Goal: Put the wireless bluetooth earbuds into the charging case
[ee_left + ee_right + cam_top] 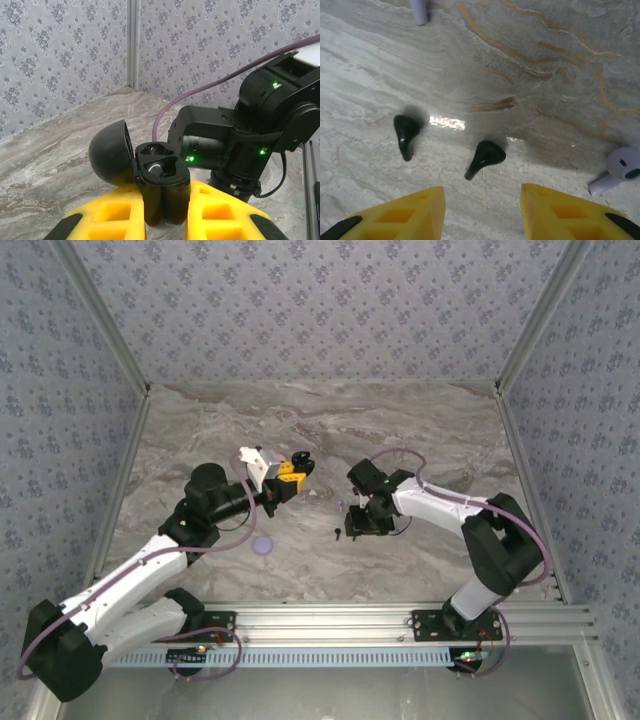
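Note:
My left gripper [165, 210] is shut on a black charging case [162, 170] and holds it upright above the table. Its round lid [107, 152] is swung open to the left, and both wells are empty. From above, the case [298, 462] sits at the tip of the left gripper [285, 480]. My right gripper [482, 202] hovers open over the marble table, nothing between its yellow fingers [415, 210]. Just ahead of them lies a black earbud [486, 156], with a second black earbud [405, 134] to its left. The right gripper [363, 522] points down beside a black earbud [340, 533].
A lavender earbud [619, 170] lies at the right of the right wrist view, and another lavender earbud [419, 10] sits at its top edge. A round lavender case [263, 545] rests on the table [330, 420] near the left arm. Patterned walls enclose the table.

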Controlling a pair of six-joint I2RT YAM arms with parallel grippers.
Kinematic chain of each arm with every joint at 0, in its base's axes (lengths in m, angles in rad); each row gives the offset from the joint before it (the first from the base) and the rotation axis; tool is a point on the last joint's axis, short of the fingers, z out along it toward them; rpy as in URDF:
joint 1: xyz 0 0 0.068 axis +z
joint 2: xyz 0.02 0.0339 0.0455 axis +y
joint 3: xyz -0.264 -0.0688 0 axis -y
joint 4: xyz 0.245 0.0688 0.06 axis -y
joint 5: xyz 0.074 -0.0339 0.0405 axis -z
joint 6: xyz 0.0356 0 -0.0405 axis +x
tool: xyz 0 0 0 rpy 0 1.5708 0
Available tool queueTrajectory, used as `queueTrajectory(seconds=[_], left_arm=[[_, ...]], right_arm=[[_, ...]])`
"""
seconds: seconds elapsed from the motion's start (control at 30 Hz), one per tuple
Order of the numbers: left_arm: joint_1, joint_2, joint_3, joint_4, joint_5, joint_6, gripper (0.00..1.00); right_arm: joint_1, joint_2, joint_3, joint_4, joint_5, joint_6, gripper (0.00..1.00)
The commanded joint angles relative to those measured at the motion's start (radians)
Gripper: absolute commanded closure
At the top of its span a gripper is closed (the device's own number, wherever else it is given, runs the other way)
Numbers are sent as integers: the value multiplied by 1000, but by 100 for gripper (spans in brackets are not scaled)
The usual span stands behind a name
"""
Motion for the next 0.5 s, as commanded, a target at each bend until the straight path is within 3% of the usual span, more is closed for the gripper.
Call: queueTrajectory(seconds=[0.0,0.47], left_arm=[[-7,-21,17,5,-9,15,100],[-7,-5,32,-5,-10,20,100]], right_arm=[[8,30,18,17,28,22,55],[16,94,37,29,36,23,61]])
